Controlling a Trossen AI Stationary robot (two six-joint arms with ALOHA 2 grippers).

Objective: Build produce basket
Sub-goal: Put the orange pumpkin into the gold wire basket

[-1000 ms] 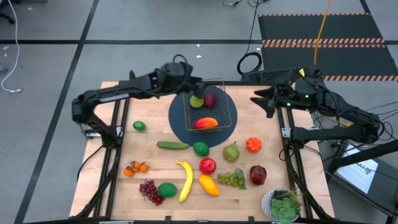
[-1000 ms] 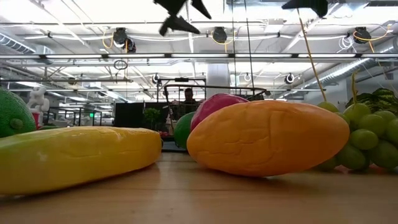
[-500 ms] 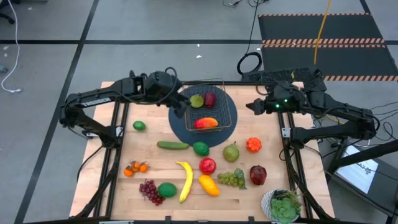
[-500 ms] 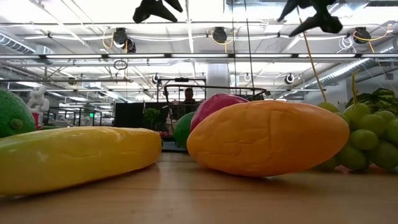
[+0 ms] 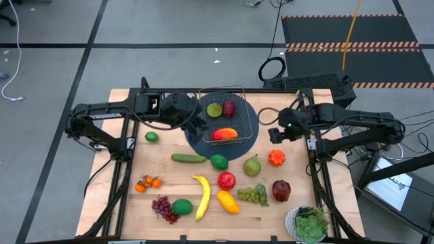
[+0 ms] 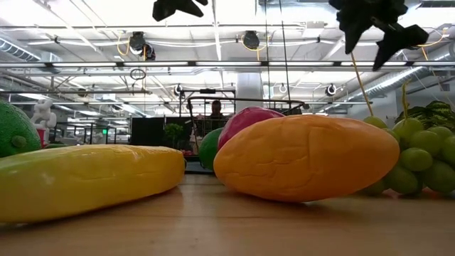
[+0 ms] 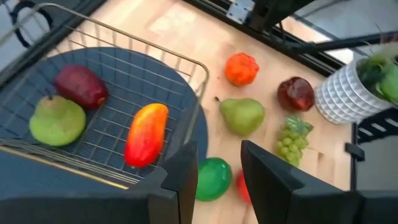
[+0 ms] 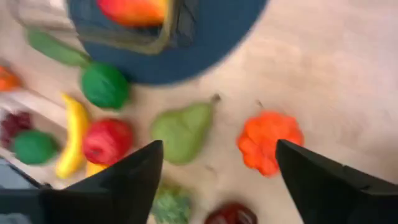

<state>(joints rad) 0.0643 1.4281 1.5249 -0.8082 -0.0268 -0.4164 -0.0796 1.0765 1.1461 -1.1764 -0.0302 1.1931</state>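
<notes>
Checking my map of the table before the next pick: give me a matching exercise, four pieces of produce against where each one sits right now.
Things:
1. red-orange mango
2. yellow banana
3. green pear
4. purple grapes

Places:
A. on bare wood beside the orange pumpkin-shaped fruit
B. inside the basket
C. near the table's front edge, beside a round green fruit
D. between that round green fruit and the yellow-orange mango

Pairs: 1-B, 2-D, 3-A, 4-C
</notes>
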